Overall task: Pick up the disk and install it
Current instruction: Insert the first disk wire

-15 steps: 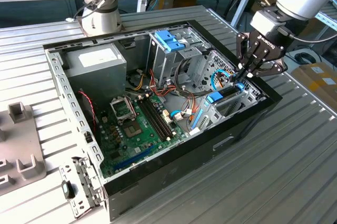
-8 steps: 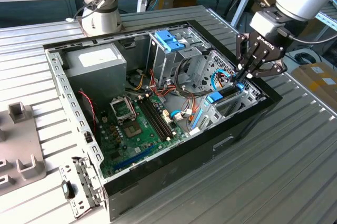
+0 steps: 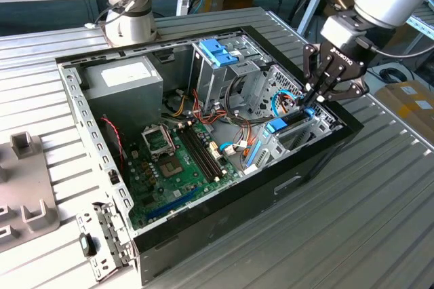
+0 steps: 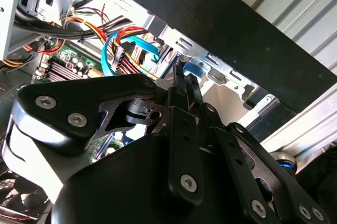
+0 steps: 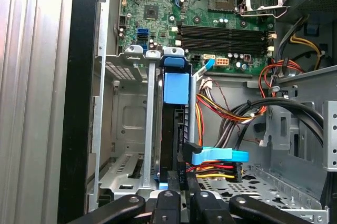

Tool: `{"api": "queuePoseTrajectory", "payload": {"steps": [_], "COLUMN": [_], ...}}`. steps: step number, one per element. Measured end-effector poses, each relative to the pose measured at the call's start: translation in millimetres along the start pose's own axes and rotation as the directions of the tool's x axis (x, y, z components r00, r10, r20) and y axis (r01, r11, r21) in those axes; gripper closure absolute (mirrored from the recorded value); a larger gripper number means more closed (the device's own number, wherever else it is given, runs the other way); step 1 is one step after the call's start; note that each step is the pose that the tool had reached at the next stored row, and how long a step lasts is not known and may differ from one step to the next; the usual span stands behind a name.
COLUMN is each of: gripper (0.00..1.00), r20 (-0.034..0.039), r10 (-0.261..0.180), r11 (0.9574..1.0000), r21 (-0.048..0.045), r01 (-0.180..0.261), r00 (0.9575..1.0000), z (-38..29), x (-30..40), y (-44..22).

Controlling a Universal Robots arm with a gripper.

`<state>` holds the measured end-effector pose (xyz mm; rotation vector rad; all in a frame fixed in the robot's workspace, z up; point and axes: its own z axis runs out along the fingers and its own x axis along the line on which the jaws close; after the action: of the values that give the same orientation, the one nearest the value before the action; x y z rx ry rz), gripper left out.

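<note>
The disk (image 3: 279,125) stands on edge in the drive bay at the exterior view's right end of the open computer case (image 3: 224,218). Its blue carrier frame (image 5: 175,87) faces up and its dark body sits between the bay's metal rails. My gripper (image 3: 310,108) reaches down into the case from above. Its fingers (image 4: 185,84) are shut together, with the tips against the blue-framed end of the disk (image 5: 174,129). In the second wrist view a bit of blue frame (image 4: 194,69) shows just past the fingertips.
A blue-handled metal drive cage (image 3: 220,58) and a grey power-supply box (image 3: 125,82) stand at the back of the case. The motherboard (image 3: 176,160) covers its floor. Bundled cables and a blue SATA plug (image 5: 218,156) lie close beside the disk. Grey fixtures (image 3: 27,187) sit on the table.
</note>
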<state>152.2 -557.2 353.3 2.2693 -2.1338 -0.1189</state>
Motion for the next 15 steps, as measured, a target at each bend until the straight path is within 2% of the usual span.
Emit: {"api": "queuePoseTrajectory", "payload": {"steps": [15], "gripper": [0.84], "r20": [0.0001], "r10": [0.003], "r11": [1.0000], "r21": [0.0001], "r01": [-0.003], "r00": [1.0000], "z": [3.2], "x": [2.7], "y": [3.9]}}
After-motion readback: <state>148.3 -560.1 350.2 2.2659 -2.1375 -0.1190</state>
